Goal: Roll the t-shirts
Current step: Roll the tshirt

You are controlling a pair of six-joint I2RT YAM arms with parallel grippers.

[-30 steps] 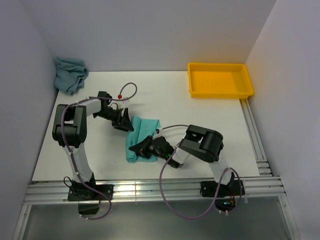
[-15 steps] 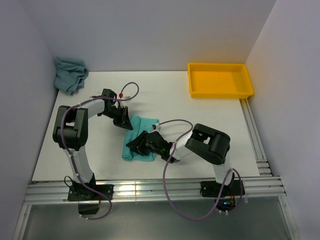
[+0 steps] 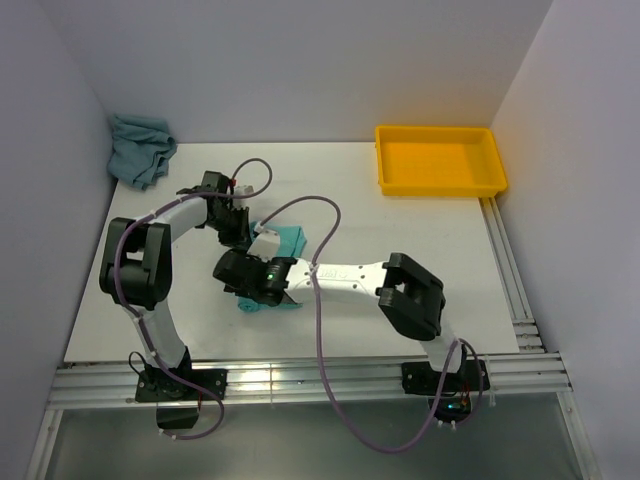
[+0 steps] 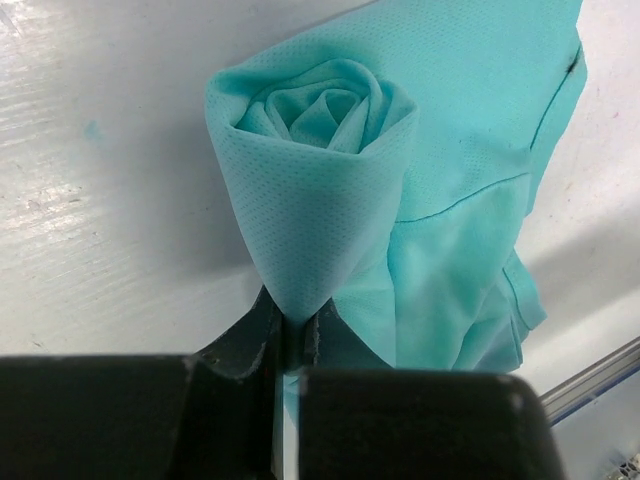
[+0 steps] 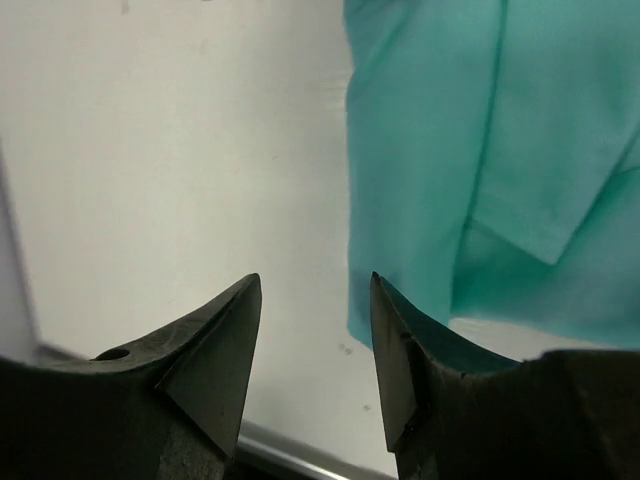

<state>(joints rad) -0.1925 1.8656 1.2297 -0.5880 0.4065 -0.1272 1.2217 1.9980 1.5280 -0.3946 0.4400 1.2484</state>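
The mint-green t-shirt [image 4: 330, 190] lies partly rolled on the white table, and the spiral end of the roll faces my left wrist camera. My left gripper [image 4: 292, 335] is shut on a fold of cloth at the roll's near edge; in the top view the left gripper [image 3: 240, 232] sits at the shirt's far end [image 3: 291, 240]. My right gripper [image 5: 315, 290] is open above bare table, with the shirt's edge [image 5: 480, 150] just beside its right finger. In the top view the right gripper [image 3: 232, 276] reaches left across the shirt. The blue-grey t-shirt [image 3: 140, 148] lies crumpled at the back left corner.
A yellow tray [image 3: 440, 183] stands at the back right of the table. White walls close in the left, back and right sides. Metal rails [image 3: 300, 380] run along the near edge, where both arm bases are bolted.
My left gripper has shut on the mint-green shirt's roll. My right gripper has opened and its arm has swung left across the shirt, covering most of it from above.
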